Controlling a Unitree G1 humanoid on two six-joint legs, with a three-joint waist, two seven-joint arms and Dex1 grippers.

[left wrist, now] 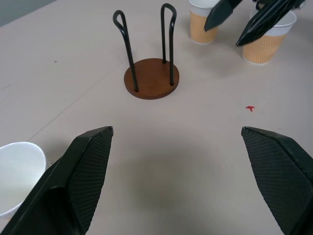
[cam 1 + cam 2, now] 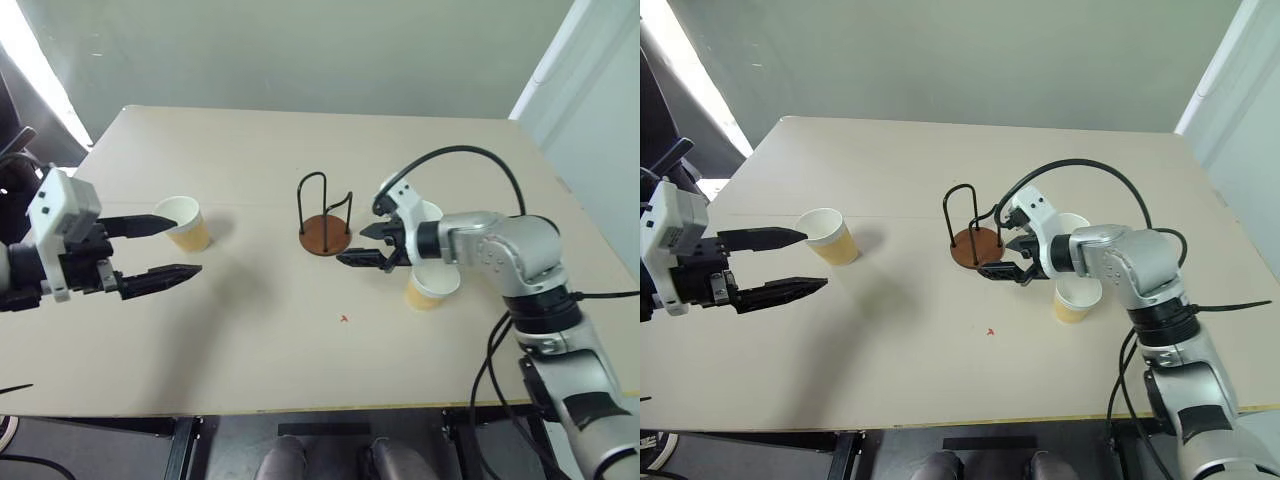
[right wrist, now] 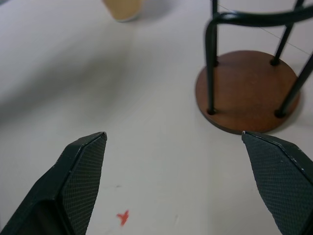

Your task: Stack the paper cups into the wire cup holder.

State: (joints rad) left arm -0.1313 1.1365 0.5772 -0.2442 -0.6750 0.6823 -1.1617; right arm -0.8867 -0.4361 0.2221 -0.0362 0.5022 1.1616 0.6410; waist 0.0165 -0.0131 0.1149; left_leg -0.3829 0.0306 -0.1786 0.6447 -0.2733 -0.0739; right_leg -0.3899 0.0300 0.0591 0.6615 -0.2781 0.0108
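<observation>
empty wire cup holder (image 2: pixel 325 222) between two open grippers, perhaps three cups around

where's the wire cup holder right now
In the left eye view the black wire cup holder with its round reddish-brown base stands empty near the middle of the beige table, just left of the open right gripper.

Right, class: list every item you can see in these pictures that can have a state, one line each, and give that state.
Pale yellow-tan paper cup by the left gripper: upright, empty, on the table.
Two pale yellow-tan paper cups beside the right gripper: upright, unstacked, on the table.
Black wire cup holder on a round reddish-brown base: upright, no cup in it.
Left gripper: fingers open, holding nothing.
Right gripper: fingers open, holding nothing.
</observation>
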